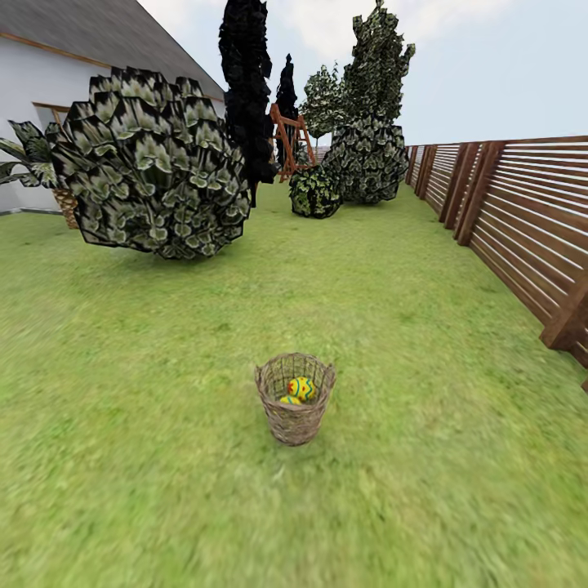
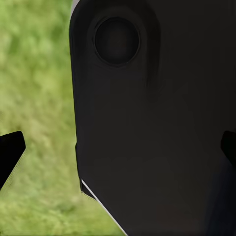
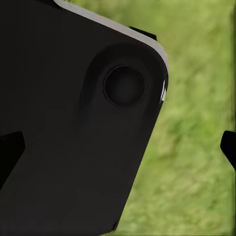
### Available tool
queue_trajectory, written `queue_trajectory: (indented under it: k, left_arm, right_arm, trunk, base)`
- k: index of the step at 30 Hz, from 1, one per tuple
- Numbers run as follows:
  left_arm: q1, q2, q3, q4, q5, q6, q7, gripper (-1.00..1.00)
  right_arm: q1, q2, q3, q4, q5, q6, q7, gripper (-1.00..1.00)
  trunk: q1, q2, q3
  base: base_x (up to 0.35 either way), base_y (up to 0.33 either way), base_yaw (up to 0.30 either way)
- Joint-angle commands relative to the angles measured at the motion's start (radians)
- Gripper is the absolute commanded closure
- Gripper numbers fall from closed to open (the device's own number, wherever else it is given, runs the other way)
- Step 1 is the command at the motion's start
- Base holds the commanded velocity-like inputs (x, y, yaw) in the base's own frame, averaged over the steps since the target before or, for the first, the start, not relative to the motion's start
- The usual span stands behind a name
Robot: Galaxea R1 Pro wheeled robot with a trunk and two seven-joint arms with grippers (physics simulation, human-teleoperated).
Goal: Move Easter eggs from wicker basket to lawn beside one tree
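1 wicker basket (image 1: pixel 295 398) stands upright on the lawn (image 1: pixel 147 425), centre-front of head view, w/ 2 Easter eggs (image 1: pixel 300 388) visible inside; a 3rd can't be made out. Behind: 3 round bushes (image 1: pixel 155 167), 2 dark trees (image 1: pixel 247 82), slat fence (image 1: pixel 523 220) at right. Both wrist views: jaws' tips at the frame edges, wide apart, nothing between, over blurred grass.

Open lawn (image 1: pixel 163 457) all round the wicker basket (image 1: pixel 295 408); fence (image 1: pixel 523 220) well right.
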Motion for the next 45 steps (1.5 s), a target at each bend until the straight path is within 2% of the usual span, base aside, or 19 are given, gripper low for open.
queue_trajectory:
  k: [1,37,41,45]
  left_arm:
    - [0.0,0.0,0.0,-0.001,0.001,0.0,0.001,-1.0]
    - [0.0,0.001,0.003,-0.002,0.001,0.0,-0.006,-1.0]
    - [0.0,0.002,0.002,-0.005,0.001,0.0,-0.008,-1.0]
    - [-0.001,0.006,0.002,-0.024,0.002,0.001,-0.011,-1.0]
  right_arm:
    - [-0.001,0.0,0.004,0.001,0.002,-0.003,-0.001,-1.0]
    - [0.0,-0.003,0.004,-0.004,0.005,0.004,0.007,-1.0]
    - [-0.006,-0.005,0.004,-0.025,0.006,0.01,0.006,-1.0]
    - [-0.009,-0.004,0.005,-0.101,0.009,0.015,0.004,-1.0]
  trunk:
    - [0.001,0.0,-0.001]
    - [0.001,0.0,-0.001]
    - [0.001,0.0,-0.001]
    - [0.001,0.0,-0.001]
  base:
    - [0.317,0.0,0.0]
    - [0.315,0.0,0.0]
    - [0.082,0.0,0.0]
    - [0.015,0.0,0.0]
